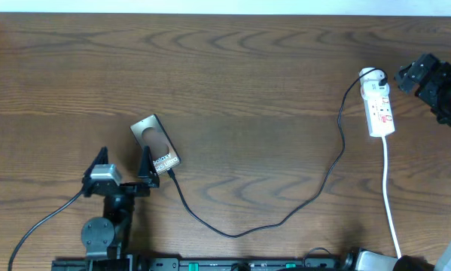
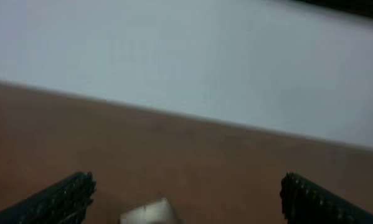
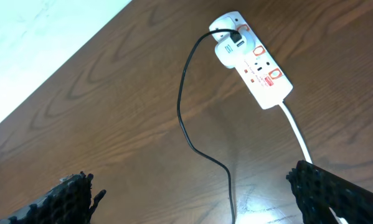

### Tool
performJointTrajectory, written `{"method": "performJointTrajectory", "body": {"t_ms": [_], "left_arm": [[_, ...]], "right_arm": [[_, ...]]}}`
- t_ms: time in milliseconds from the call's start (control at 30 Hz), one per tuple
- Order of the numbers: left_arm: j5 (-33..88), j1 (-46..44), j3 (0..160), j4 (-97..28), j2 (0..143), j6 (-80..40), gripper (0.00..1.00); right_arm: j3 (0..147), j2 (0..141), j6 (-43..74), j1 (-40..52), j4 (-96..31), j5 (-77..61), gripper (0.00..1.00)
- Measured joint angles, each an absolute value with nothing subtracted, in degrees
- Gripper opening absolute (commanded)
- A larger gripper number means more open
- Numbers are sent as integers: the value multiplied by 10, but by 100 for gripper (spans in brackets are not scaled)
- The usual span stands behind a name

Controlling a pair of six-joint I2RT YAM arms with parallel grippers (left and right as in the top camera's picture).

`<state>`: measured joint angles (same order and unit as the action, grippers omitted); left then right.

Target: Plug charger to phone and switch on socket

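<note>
The left arm (image 1: pixel 105 229) stands at the near left, its left gripper (image 1: pixel 123 156) pointing toward the far side, fingers spread wide. The right arm (image 1: pixel 447 94) reaches in from the far right edge, its right gripper (image 1: pixel 410 69) facing left, jaws likewise parted wide.

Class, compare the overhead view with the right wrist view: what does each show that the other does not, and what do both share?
Only overhead: the phone, the left gripper open beside it, and the charger running all the way to the phone's lower end.
Clearer in right wrist: the charger's plug seated in the adapter of the socket, and its separate red switch marks, which are small overhead.
Both: socket, charger cable, white cord, the open right gripper, the wooden table.
</note>
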<state>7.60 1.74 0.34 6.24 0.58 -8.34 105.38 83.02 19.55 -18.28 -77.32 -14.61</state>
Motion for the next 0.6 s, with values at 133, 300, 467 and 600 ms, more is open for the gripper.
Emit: {"method": "performJointTrajectory", "body": {"t_ms": [133,300,467,600], "left_arm": [[89,17,3,9,6,-83,98],[101,17,6,-2,6,-65,98],[122,17,7,-2,6,-25,98],[151,17,8,0,6,22,98]], "right_arm": [[1054,830,196,-183,-773,-146,99],[1054,830,196,-183,-773,-146,99],[1054,830,196,-183,-773,-146,99],[1054,830,196,-183,-773,-146,99]]}}
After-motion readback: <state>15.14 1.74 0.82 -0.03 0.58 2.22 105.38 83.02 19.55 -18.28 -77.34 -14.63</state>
